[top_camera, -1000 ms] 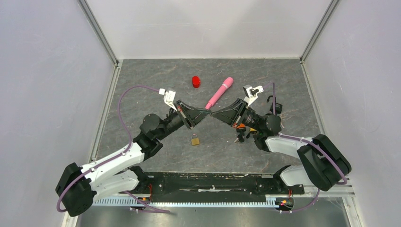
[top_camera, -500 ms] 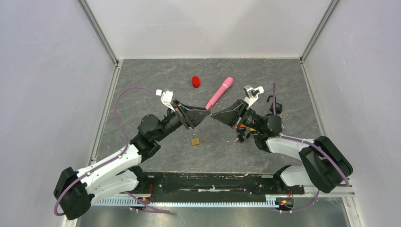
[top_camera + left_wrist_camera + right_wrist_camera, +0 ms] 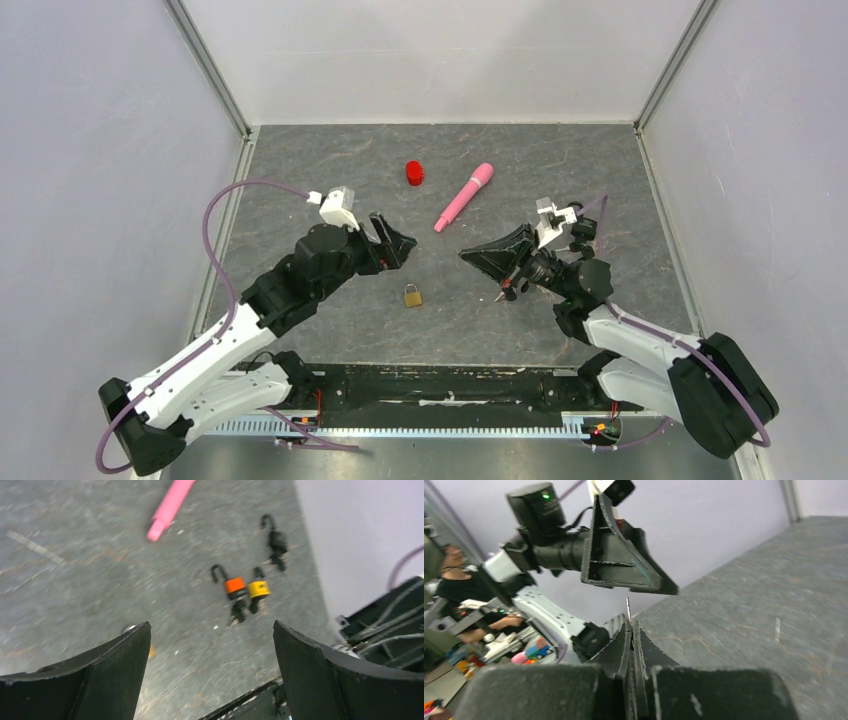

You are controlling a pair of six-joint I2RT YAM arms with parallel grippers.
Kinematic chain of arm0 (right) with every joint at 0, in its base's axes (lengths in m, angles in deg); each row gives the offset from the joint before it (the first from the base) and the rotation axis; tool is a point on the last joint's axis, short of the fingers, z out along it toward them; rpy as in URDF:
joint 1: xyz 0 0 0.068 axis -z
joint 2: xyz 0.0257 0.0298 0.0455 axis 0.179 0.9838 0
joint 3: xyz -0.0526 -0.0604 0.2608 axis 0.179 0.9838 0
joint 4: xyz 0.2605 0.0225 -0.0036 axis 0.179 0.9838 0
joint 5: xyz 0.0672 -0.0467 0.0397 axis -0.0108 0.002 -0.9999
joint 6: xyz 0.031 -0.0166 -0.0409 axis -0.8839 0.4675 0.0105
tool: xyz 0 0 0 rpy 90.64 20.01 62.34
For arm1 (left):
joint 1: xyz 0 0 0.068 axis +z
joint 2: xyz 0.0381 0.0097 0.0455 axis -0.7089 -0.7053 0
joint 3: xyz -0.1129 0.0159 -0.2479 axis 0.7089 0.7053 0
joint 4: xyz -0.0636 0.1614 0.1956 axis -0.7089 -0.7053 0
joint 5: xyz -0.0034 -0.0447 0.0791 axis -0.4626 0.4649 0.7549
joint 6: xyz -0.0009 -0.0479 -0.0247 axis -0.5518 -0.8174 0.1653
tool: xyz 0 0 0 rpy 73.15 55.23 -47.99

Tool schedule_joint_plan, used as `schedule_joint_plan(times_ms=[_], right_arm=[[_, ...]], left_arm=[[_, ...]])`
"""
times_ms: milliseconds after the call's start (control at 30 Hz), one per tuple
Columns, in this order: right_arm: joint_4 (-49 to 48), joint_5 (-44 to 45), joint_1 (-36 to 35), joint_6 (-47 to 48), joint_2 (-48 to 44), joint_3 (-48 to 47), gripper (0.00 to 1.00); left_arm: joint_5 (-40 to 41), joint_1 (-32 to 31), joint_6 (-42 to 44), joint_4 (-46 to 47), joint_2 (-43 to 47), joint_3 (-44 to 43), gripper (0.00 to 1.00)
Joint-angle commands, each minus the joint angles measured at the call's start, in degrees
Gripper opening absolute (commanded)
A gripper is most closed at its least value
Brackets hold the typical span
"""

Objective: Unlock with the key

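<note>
A small brass padlock (image 3: 412,296) lies flat on the grey mat between the two arms. In the left wrist view only its edge (image 3: 149,651) shows beside one finger. My right gripper (image 3: 470,255) is shut, and the thin metal blade of the key (image 3: 628,607) sticks out past its fingertips (image 3: 631,625). It hovers right of and above the padlock. My left gripper (image 3: 398,245) stands wide open with nothing between its fingers (image 3: 211,626), up and left of the padlock.
A pink marker (image 3: 464,196) and a red cap (image 3: 414,173) lie further back on the mat. Small locks with orange (image 3: 234,586), yellow (image 3: 258,588) and black (image 3: 276,540) bodies lie near the right arm. Pale walls enclose the mat.
The grippers met tip to tip a second ago. The left one has opened and drawn back to the left. The right one has pulled away to the right, still shut on the key.
</note>
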Motion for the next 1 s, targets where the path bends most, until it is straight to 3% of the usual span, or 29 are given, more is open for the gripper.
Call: schedule_joint_plan(times_ms=[0, 267, 967], right_arm=[[14.4, 6.8, 0.2, 8.4, -5.1, 3.0, 0.0], [30.9, 12.7, 0.2, 8.6, -9.8, 4.5, 0.0], [35.8, 15.4, 0.1, 10.8, -13.8, 9.3, 0.0]], left_arm=[[5.7, 0.1, -5.4, -18.2, -4.1, -4.4, 0.95], [1.8, 0.0, -12.5, -24.6, -16.7, -7.0, 0.94], [1.2, -0.6, -21.1, -26.9, -49.0, -18.3, 0.71]])
